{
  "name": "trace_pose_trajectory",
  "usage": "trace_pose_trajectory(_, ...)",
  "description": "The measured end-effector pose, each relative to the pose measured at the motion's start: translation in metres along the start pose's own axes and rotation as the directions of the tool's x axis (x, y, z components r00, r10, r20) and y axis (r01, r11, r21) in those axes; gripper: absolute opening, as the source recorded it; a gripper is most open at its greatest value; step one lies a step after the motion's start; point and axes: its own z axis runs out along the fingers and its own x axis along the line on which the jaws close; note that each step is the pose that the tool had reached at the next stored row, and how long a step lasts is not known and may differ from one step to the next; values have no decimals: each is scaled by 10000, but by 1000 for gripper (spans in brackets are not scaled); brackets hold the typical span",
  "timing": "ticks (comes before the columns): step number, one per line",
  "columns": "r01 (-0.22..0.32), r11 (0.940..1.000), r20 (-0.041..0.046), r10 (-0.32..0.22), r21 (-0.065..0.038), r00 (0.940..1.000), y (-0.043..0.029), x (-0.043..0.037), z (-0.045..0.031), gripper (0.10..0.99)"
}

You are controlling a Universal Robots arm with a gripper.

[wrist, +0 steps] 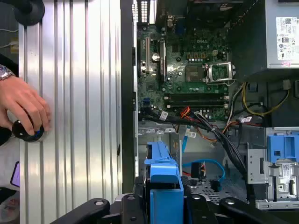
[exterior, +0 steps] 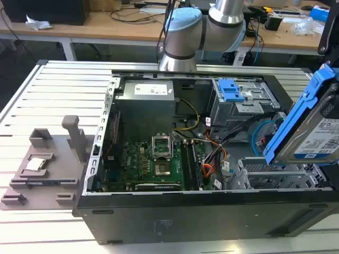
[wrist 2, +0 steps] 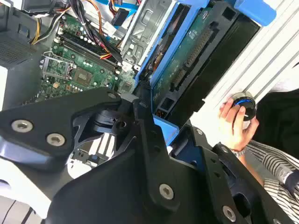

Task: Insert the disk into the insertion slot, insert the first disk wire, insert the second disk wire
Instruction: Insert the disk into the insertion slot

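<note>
- Saw the pincer (wrist: 163, 205) shut tight on the disk (exterior: 318, 138), squeezing its blue frame (exterior: 294, 114) from both sides.
- Found the disk lifted just above the insertion slot (exterior: 275, 177), tipped up at a slant and not yet inside.
- Spotted the second disk wire (exterior: 260, 135), a thin light-blue loop, lying just beside the insertion slot, between it and the taller cage (exterior: 238, 100).
- Saw a bundle of black, red and orange wires (exterior: 212, 156) near the insertion slot too, on the side facing the green motherboard (exterior: 153, 164).
- Noticed a person's hand (wrist: 25, 107) resting on a round black knob (wrist: 29, 131) on the worktop (wrist: 79, 93), well apart from the insertion slot.
- Judged the disk stiff and fairly heavy for such a flat thing, and easy to hurt with a bump or a drop.
- Reckoned the blue frame the safest place to take hold, being less slippery than the bare silver metal.
- Liked that hold also for keeping the pincer off the circuit board (wrist 2: 189, 56) on the disk's back.
- Guessed the plastic frame able to bend a little, so calling for an even squeeze and a straight, gentle slide down into the insertion slot.
- Judged the second disk wire soft, light and floppy, best taken by its small dark plug and not by the loop.
</note>
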Motion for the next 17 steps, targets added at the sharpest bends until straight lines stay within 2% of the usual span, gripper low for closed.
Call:
trace_pose_trajectory(5, 1, 10000, 1, -1, 0, 10000, 54, 1, 42, 365)
trace_pose_trajectory(10, 0, 10000, 0, 0, 0, 10000, 61, 1, 126, 365)
trace_pose_trajectory(17, 0, 10000, 1, 0, 0, 10000, 60, 1, 205, 365)
